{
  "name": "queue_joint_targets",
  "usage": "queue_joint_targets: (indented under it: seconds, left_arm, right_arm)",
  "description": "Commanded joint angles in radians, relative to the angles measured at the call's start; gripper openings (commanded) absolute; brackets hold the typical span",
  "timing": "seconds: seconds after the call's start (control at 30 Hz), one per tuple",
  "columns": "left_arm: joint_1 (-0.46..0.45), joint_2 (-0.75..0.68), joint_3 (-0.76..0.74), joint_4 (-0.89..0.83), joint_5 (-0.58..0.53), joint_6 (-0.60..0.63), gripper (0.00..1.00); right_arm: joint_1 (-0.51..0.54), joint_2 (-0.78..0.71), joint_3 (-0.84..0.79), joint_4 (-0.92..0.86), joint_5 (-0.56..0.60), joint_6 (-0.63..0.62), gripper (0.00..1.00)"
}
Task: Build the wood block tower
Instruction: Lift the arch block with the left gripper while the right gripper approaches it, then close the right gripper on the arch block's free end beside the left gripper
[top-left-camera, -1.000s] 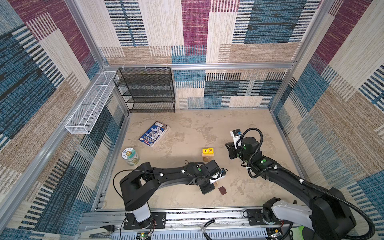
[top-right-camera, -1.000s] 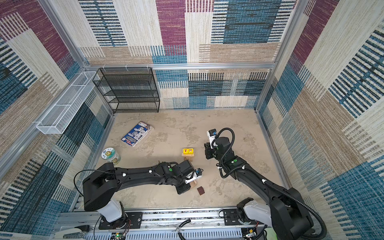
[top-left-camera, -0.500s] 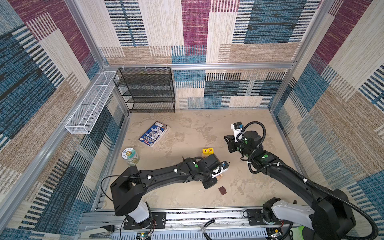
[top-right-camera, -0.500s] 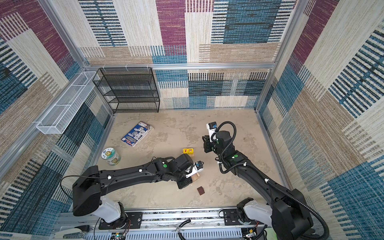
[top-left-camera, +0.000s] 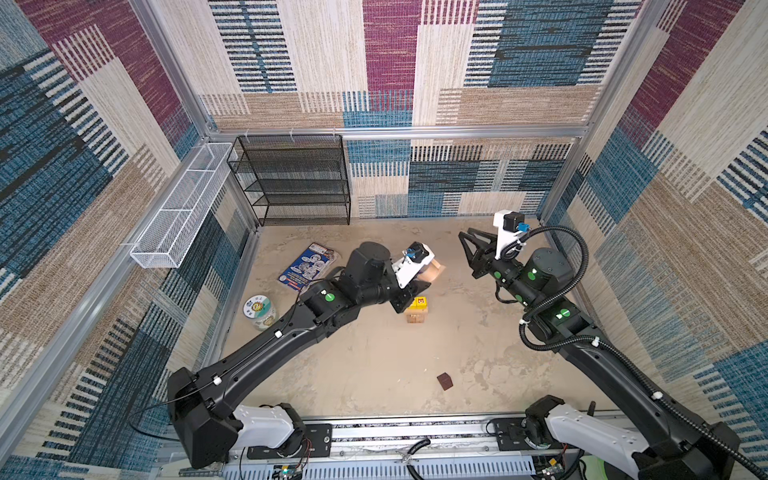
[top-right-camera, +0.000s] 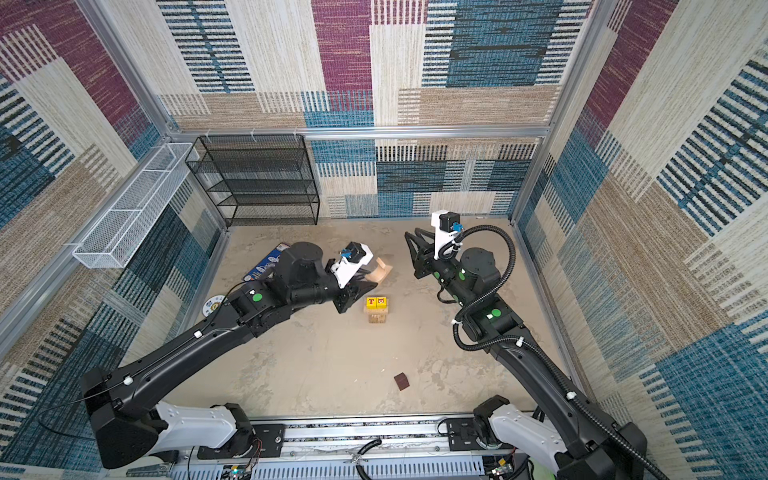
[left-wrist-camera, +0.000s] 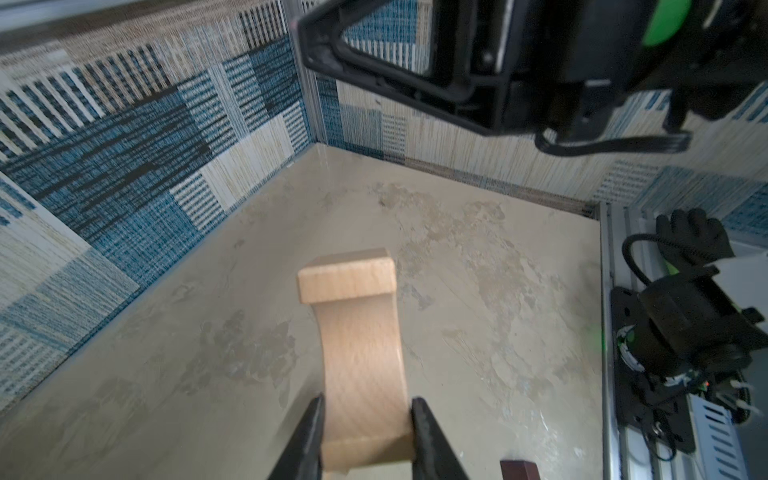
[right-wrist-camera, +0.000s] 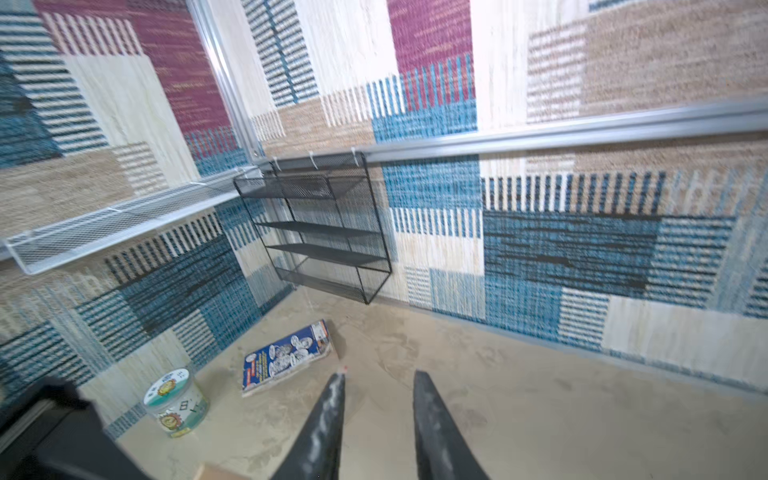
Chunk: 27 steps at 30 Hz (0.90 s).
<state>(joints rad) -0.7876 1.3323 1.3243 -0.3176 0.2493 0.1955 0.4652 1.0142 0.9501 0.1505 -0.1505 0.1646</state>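
Note:
A short tower stands mid-floor: two yellow cubes with red letters (top-left-camera: 417, 304) (top-right-camera: 377, 302) on top of pale wood bars (top-left-camera: 416, 318) (top-right-camera: 377, 318). My left gripper (top-left-camera: 422, 282) (top-right-camera: 368, 280) (left-wrist-camera: 365, 405) is shut on the pale wood arch (top-left-camera: 433, 271) (top-right-camera: 381, 270) (left-wrist-camera: 357, 332), held in the air just behind and above the tower. The dark brown cube (top-left-camera: 444, 381) (top-right-camera: 401, 381) (left-wrist-camera: 519, 469) lies alone near the front. My right gripper (top-left-camera: 467, 249) (top-right-camera: 413, 249) (right-wrist-camera: 378, 378) hovers to the right of the arch, open and empty.
A blue printed packet (top-left-camera: 307, 264) (right-wrist-camera: 286, 353) and a round printed tub (top-left-camera: 258, 309) (right-wrist-camera: 174, 401) lie at the left. A black wire shelf (top-left-camera: 295, 178) stands against the back wall. A white wire basket (top-left-camera: 178, 208) hangs on the left wall.
My left arm has lifted the arch from the front floor near the brown cube and carried it back to the tower. My right gripper has risen and its jaws have widened.

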Motion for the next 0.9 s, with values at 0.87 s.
queue_joint_targets:
  seconds: [0.87]
  left_arm:
    - [0.217,-0.038,-0.245,0.87,0.692,-0.38,0.0]
  right_arm:
    - [0.002,0.042,-0.123,0.437,-0.694,0.03,0.46]
